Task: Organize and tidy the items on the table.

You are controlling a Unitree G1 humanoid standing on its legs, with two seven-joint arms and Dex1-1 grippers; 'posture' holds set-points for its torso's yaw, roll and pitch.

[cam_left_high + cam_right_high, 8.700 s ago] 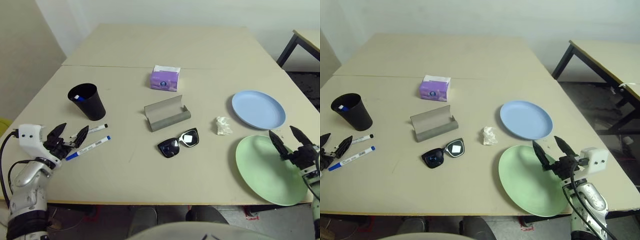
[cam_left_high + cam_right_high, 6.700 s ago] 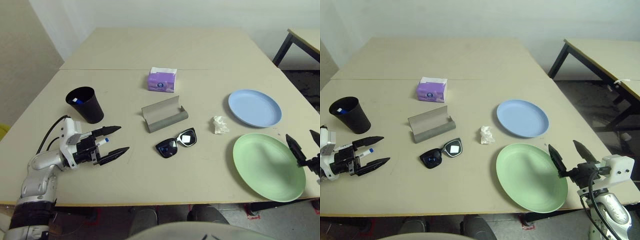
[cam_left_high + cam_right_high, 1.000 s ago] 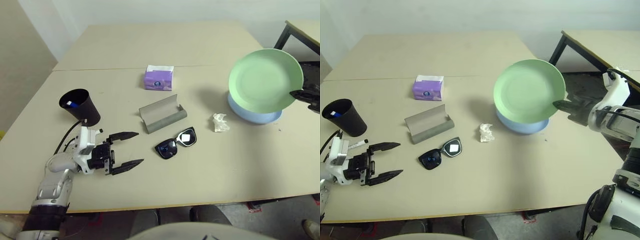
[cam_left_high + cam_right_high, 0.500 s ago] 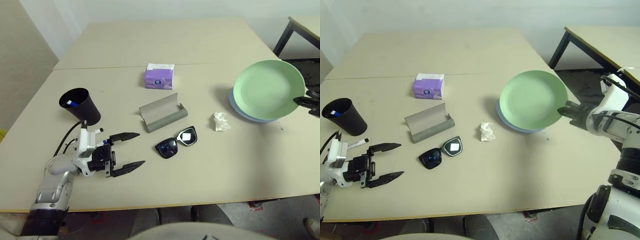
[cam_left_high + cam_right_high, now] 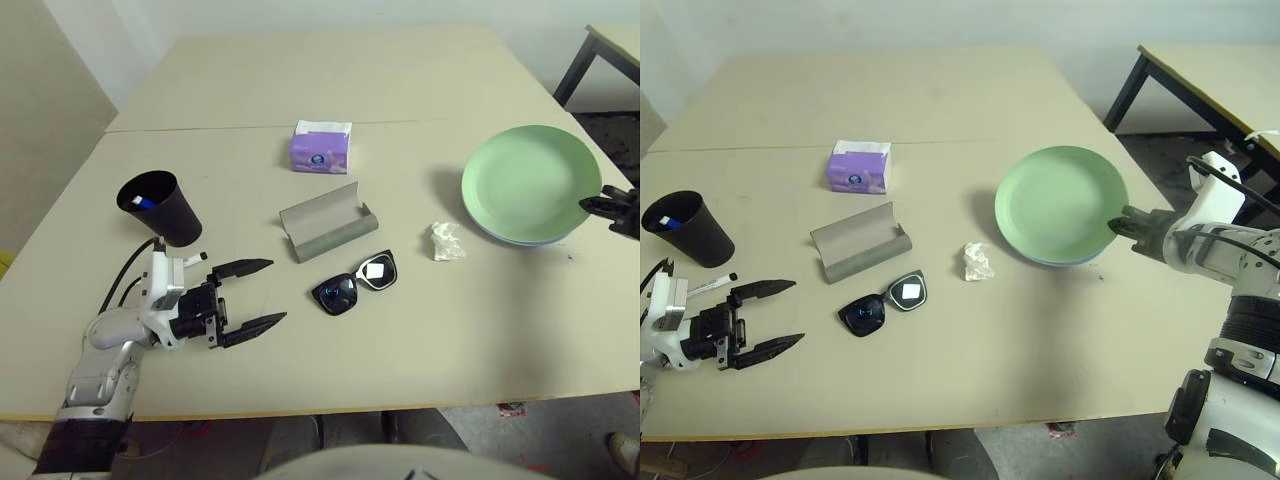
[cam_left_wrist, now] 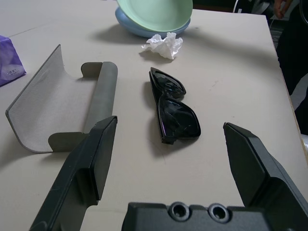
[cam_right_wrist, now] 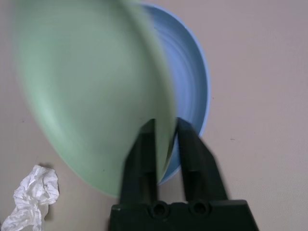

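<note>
— Plates first: where do they sit?
— Near the tabletop's right edge. The green plate (image 5: 1060,203) is held tilted above the blue plate (image 7: 185,91), and the right gripper (image 7: 166,139) has a finger on each side of the green rim, pinching it.
— And the left gripper (image 5: 250,297)?
— Spread wide, holding nothing, near the front-left corner beside the black cup (image 5: 160,208).
— The rest?
— Sunglasses (image 5: 355,285), open glasses case (image 5: 328,222) and crumpled tissue (image 5: 446,242) lie mid-table; one marker (image 5: 708,287) lies by the cup.

2 head views above table (image 5: 420,330); 2 close wrist views.
</note>
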